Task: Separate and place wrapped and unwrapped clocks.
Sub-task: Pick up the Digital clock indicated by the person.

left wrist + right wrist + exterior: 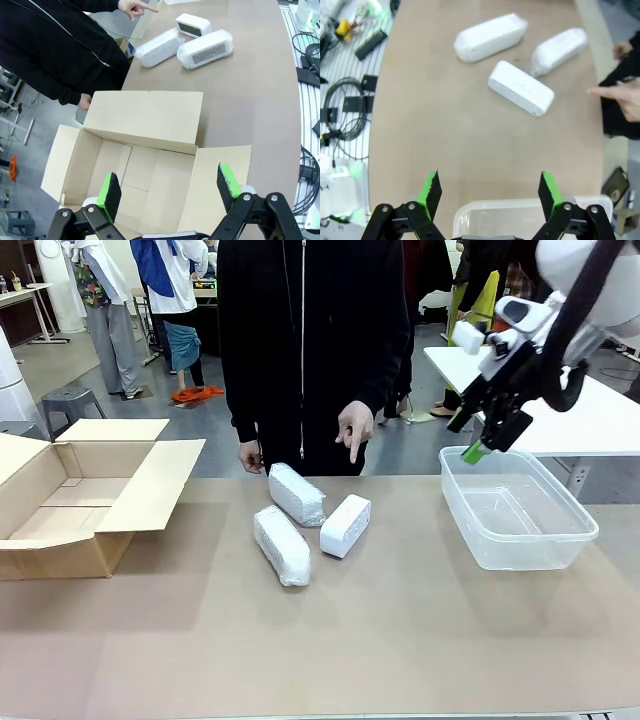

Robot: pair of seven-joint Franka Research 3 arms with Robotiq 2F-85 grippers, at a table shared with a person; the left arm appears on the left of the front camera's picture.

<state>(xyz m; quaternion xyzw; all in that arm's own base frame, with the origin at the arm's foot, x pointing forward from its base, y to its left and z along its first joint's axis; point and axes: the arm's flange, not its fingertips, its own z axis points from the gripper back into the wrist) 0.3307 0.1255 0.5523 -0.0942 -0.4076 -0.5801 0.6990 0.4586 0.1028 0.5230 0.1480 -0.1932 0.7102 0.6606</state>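
Right arm (590, 285) is up high on its own side, wrist bent, with the right gripper (485, 445) angled down and inward, jaws spread wide, nothing between them. The left gripper (170, 186) points downward too, parted just as wide and empty. Across from the robot, the person's pointing hand (355, 428) aims its index finger out toward the clocks, and the other hand (250, 455) hangs low, loosely curled.

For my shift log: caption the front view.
Person's hand points toward bare clock and two wrapped clocks; open right gripper hangs over clear tub.
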